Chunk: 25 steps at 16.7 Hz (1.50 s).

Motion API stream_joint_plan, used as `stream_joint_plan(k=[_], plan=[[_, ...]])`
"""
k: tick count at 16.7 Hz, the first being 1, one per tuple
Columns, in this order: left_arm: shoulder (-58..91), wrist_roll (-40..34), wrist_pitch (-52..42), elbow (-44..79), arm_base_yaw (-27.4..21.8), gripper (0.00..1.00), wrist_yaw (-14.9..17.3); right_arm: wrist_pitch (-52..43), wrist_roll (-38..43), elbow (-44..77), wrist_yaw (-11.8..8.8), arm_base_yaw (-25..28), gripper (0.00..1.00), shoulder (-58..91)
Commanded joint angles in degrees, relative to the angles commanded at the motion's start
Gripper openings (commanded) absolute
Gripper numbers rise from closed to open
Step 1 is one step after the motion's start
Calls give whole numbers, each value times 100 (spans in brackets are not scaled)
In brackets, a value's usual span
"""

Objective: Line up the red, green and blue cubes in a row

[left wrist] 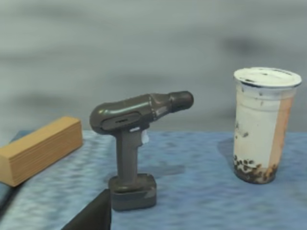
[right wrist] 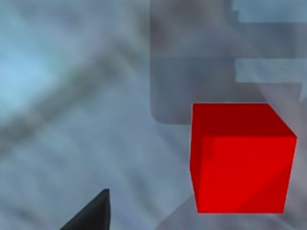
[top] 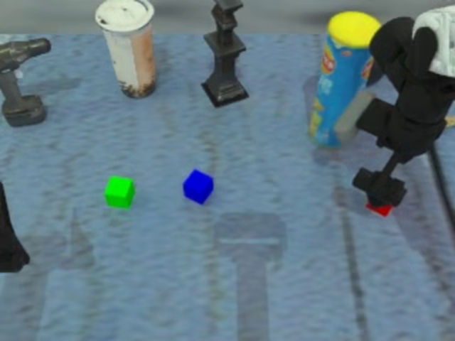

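Top view, right gripper point(top: 380, 193): low over red cube point(top: 379, 209), set for pickup
Jaws: gap unreadable
Green cube point(top: 119, 192), blue cube point(top: 197, 186): side by side, awaiting red

Landmark: chip can point(top: 343, 79), standing at table's point(top: 284, 298) back right.
- Candlestick-like stand point(top: 226, 57) left of can, same back row.
- Lidded cup point(top: 129, 46) further left of can.
- Drill point(top: 19, 79) far left of can, at table's left edge; wooden block point(left wrist: 38, 149) beside drill.
- Blue cube point(top: 197, 186) nearer than can, to its left.
- Green cube point(top: 119, 192) left of blue cube, apart.
- Red cube point(top: 379, 208) nearer than can, slightly right, under right gripper point(top: 381, 189).
- Left arm point(top: 8, 241) far left of can, at table's left edge.
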Motion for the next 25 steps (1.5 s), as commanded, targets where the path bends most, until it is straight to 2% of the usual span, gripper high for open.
stream_joint_plan(k=[5,10,23,25], plan=[[0,0,0,0,0,100,0,1172,21,-587,4,11,100,533],[0,0,0,0,0,100,0,1311,21,-671,5,14,100,624],[0,0,0,0,0,100,0,1311,21,-671,5,14,2,624],[0,0,0,0,0,100,0,1311,21,-671,5,14,0,624]])
